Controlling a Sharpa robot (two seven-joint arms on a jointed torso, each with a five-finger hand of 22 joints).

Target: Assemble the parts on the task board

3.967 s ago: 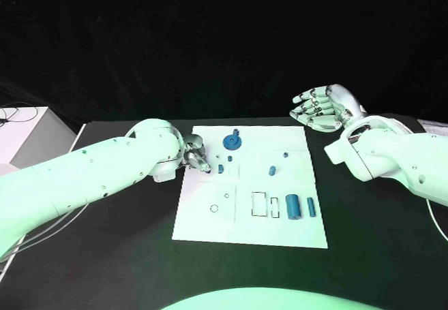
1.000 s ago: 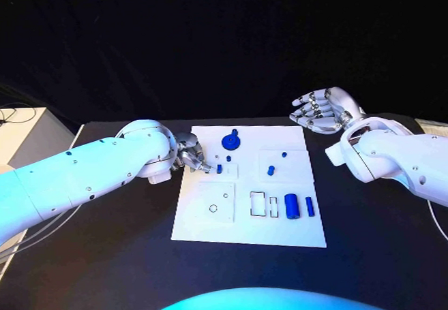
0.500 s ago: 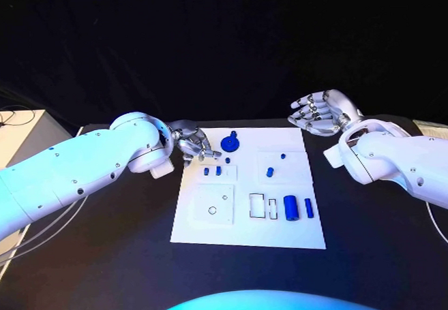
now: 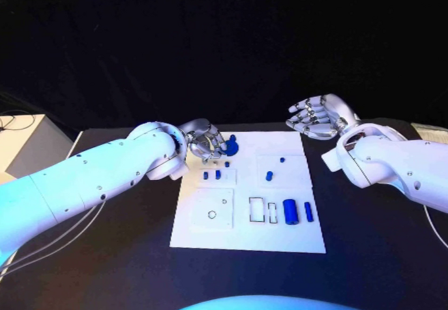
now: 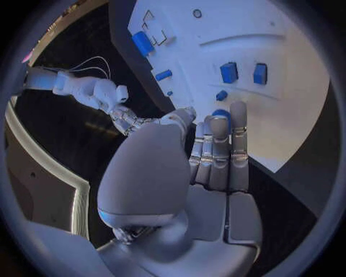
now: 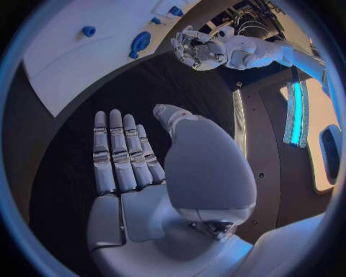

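Observation:
The white task board [image 4: 219, 230] lies mid-table. My left hand [image 4: 206, 147] hovers at the board's far left corner with its fingers partly curled, and its fingertips [image 5: 222, 124] reach a round blue part [image 4: 232, 144] without gripping it. Two small blue pieces [image 4: 212, 174] stand side by side just nearer to me, also seen in the left wrist view [image 5: 244, 73]. A short blue piece [image 4: 269, 175] sits mid-board. A thick blue cylinder [image 4: 289, 211] and a thin one [image 4: 308, 209] lie at the near right. My right hand [image 4: 319, 116] is held up empty beyond the board's far right corner, fingers spread [image 6: 123, 158].
Outlined recesses [image 4: 258, 207] and a small ring mark [image 4: 212, 214] show on the board's near half. A pale cabinet [image 4: 12, 145] with cables stands off the table's left edge. Black tabletop [image 4: 110, 268] surrounds the board.
My left hand has moved from the two small pieces toward the far edge, up to the round blue part. The two small pieces now stand uncovered. The right hand has barely moved.

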